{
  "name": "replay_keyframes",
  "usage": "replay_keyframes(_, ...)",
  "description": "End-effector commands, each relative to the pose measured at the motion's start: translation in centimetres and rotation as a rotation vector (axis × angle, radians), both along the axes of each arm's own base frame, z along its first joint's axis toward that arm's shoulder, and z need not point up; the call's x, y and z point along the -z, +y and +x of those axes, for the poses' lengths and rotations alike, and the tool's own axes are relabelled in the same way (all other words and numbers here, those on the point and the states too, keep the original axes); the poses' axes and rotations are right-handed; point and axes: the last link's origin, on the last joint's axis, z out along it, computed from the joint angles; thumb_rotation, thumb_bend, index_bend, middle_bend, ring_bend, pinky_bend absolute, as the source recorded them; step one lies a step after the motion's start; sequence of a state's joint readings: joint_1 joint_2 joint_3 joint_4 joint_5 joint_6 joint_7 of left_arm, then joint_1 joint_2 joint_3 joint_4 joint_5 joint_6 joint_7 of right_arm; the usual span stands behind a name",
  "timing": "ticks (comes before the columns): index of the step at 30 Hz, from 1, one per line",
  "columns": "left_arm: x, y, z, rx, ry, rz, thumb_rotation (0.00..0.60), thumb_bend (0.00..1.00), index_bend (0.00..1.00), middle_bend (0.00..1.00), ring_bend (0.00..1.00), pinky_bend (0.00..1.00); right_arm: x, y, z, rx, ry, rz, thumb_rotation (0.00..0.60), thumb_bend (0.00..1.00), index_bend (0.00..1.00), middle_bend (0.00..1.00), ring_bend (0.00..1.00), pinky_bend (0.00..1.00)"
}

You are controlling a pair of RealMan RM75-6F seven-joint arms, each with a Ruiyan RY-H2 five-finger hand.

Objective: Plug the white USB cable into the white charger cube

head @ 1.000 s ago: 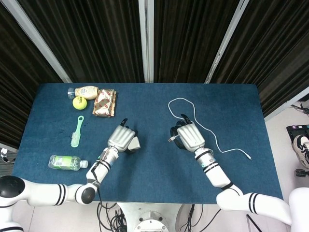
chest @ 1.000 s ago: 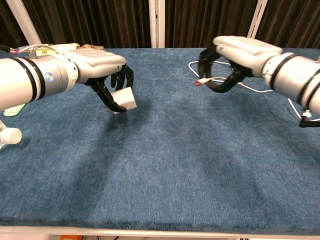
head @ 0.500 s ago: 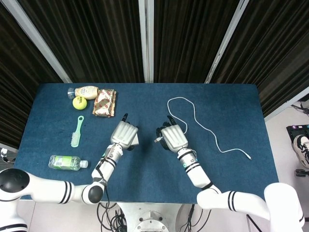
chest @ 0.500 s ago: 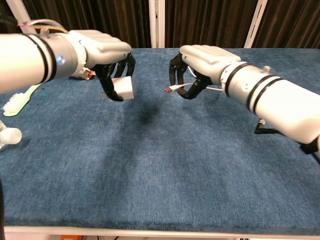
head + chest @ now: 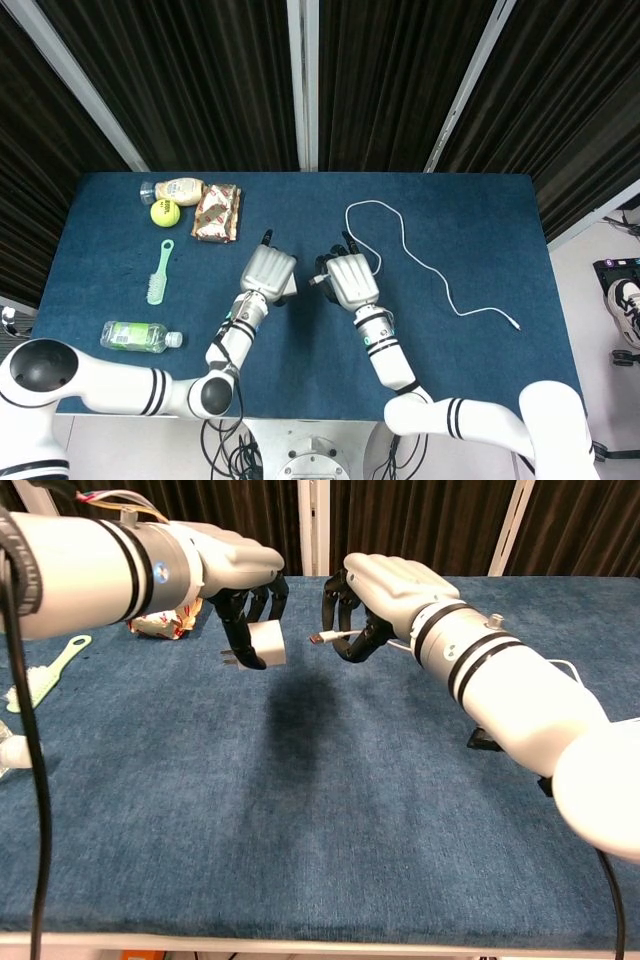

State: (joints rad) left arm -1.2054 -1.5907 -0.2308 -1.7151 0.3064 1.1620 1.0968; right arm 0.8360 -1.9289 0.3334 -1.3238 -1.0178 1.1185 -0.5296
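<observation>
My left hand (image 5: 267, 275) (image 5: 240, 575) holds the white charger cube (image 5: 266, 644) above the blue table, fingers curled around it; the head view hides the cube under the hand. My right hand (image 5: 348, 281) (image 5: 380, 585) pinches the USB plug (image 5: 322, 637) of the white cable (image 5: 420, 258), the plug pointing left toward the cube. A small gap separates plug and cube. The cable trails back and right across the table to its far end (image 5: 514, 324).
At the table's left lie a tennis ball (image 5: 165, 212), a small jar (image 5: 177, 189), a snack packet (image 5: 217, 212), a green brush (image 5: 159, 272) and a plastic bottle (image 5: 138, 336). Dark curtains stand behind the table (image 5: 480, 220).
Both hands have moved toward each other over the table's middle. The gap between plug and cube has shrunk, and the cable has been dragged left.
</observation>
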Motion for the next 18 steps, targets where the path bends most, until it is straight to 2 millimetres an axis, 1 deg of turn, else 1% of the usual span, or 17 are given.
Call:
replay_keyframes(1,0.1,0.1,0.4,-0.004,-0.001,0.004,0.543,0.21,0.48,0.52,0.39,0.07,0.1,-0.1,0.1,0.010,-0.008,-0.007,0.600,0.47,0.66,0.50,0.26,0.01)
replay_keyframes(6,0.4,0.0,1.0,0.004,-0.002,0.001,0.547,0.21,0.48,0.52,0.39,0.07,0.5,-0.2,0.4,0.021,-0.017,-0.008,0.600,0.48,0.66,0.50,0.26,0.01)
replay_keyframes(9,0.5,-0.1,1.3,0.005,0.002,0.001,0.545,0.21,0.48,0.52,0.39,0.07,0.7,-0.2,0.6,0.022,-0.026,-0.008,0.600,0.50,0.66,0.50,0.26,0.01)
replay_keyframes(18,0.8,0.0,1.9,0.004,0.007,-0.003,0.546,0.20,0.48,0.52,0.40,0.07,1.0,-0.1,1.0,0.017,-0.026,-0.010,0.600,0.51,0.66,0.50,0.26,0.01)
